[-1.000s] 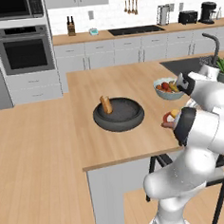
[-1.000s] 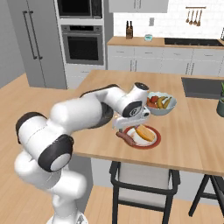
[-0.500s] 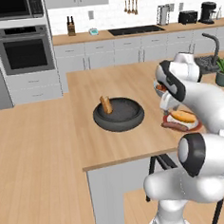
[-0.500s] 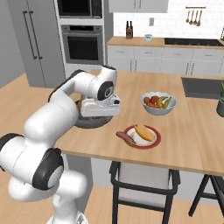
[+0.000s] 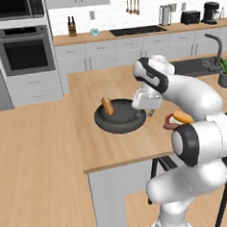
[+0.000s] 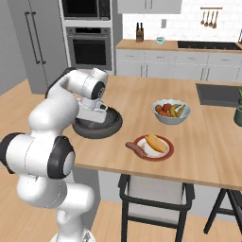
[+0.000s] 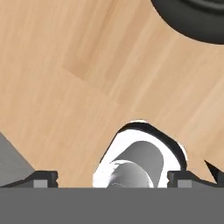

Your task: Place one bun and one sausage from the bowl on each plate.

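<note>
Dark grey bowl point(image 5: 120, 117) on the wooden counter point(image 6: 198, 156), one tan bun point(image 5: 107, 106) leaning upright against its far-left wall. Red-rimmed plate point(image 6: 166, 153), to the right, carries a bun point(image 6: 156, 142) and sausage point(image 6: 135, 149). Gripper point(image 5: 149, 110) beside the bowl's right rim, jaws wide apart, empty, likely positioned for another pick.
</note>
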Motion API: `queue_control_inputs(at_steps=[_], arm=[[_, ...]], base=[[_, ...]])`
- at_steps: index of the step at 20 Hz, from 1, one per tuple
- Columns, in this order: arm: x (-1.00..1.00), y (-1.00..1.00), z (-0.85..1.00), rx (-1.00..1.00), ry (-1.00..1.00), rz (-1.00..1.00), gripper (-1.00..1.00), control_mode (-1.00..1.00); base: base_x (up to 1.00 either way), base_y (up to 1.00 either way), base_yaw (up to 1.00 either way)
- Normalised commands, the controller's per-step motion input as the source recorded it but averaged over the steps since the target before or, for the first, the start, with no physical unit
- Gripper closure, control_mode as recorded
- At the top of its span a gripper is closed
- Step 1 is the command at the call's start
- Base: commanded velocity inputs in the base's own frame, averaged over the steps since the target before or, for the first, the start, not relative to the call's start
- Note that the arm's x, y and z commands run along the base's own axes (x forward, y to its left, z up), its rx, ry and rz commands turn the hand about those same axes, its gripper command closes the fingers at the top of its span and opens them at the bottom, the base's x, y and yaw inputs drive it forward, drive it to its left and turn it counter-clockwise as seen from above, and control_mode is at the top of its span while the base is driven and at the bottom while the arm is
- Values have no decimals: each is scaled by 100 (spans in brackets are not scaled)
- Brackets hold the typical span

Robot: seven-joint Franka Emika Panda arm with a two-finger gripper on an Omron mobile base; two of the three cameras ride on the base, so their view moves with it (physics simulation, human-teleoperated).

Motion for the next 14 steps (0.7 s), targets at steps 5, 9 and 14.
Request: queue_control_inputs(at_steps=[5, 9, 14], arm=[[52, 79, -2, 4, -16, -4, -100, -100], [74, 63, -12, -6, -19, -12, -100, -100], [82, 23, -30, -16, -10, -20, -100, -100]], base=[[0, 0, 0], [0, 0, 0], [0, 0, 0]])
